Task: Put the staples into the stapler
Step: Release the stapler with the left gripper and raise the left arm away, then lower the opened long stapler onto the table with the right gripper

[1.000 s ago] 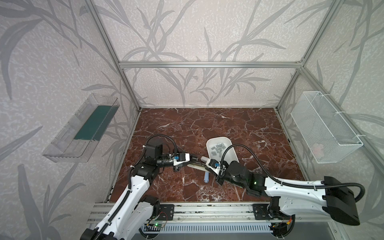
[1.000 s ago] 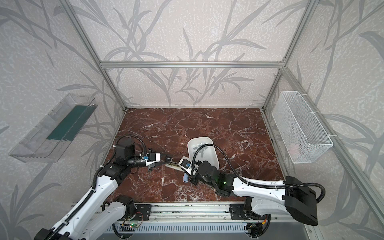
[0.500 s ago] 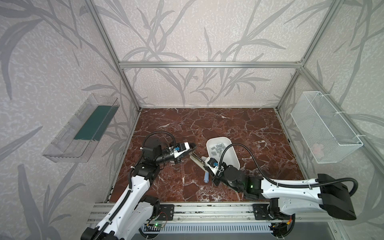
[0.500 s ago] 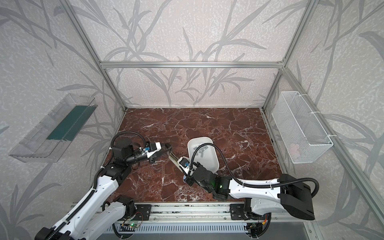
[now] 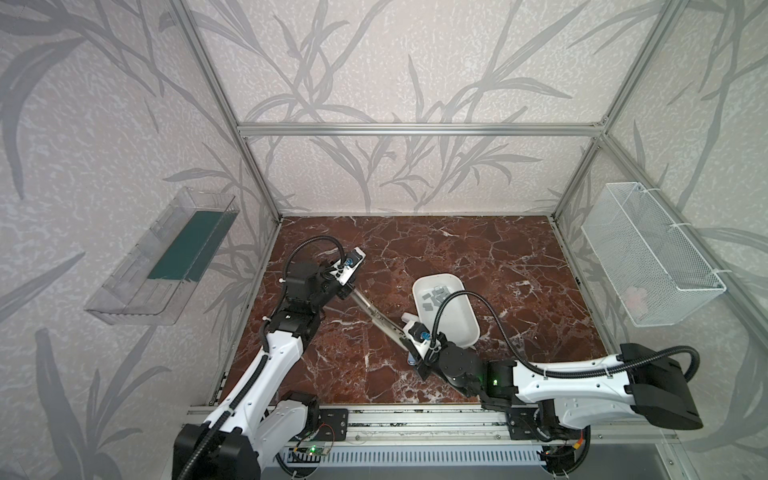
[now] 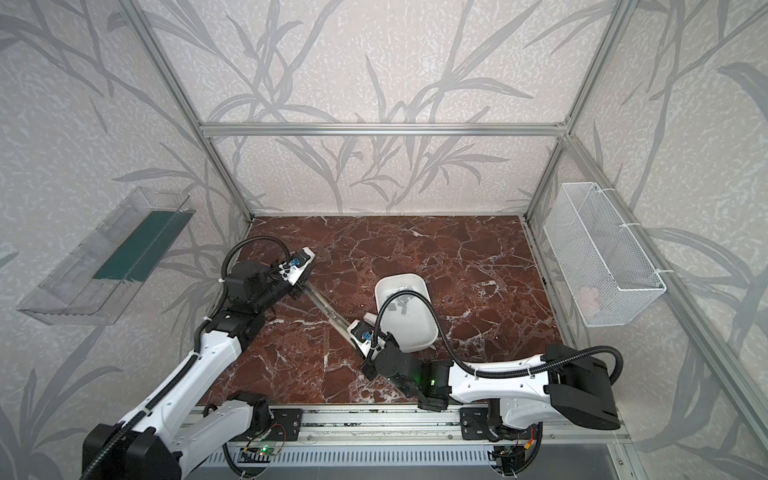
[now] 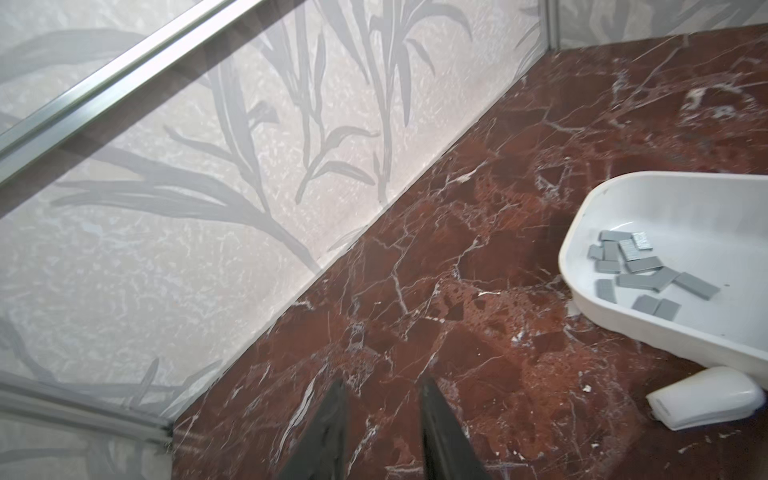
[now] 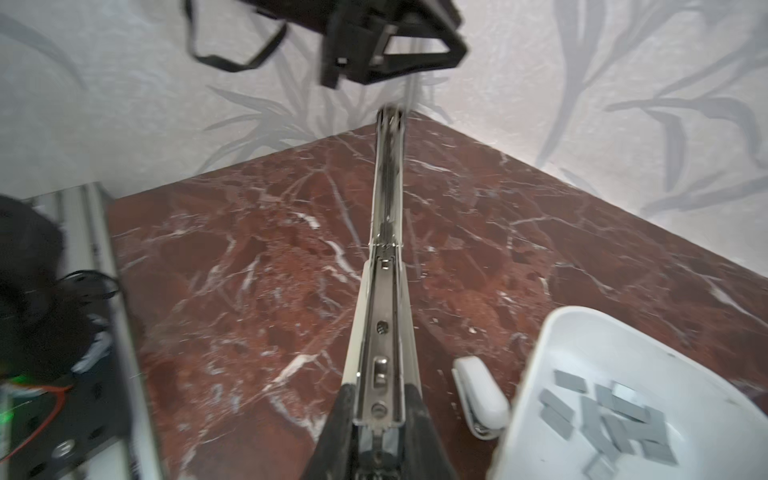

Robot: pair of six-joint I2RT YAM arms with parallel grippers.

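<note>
Red marble counter [image 5: 478, 257] filled the floor of the cell. The white tray [image 7: 685, 208] sat right of centre, and the stapler [image 8: 384, 332] stretched open just beside it, metal channel exposed. The right fingers [image 8: 340, 428] were clenched on the stapler's near end. The left fingers [image 7: 328, 424] stood parted with nothing between them, near its far tip. The staples [image 7: 644, 264] lay heaped in the tray. Light, slick, brittle strips, I'd judge, best pinched gently across the long edges so none snapped.
</note>
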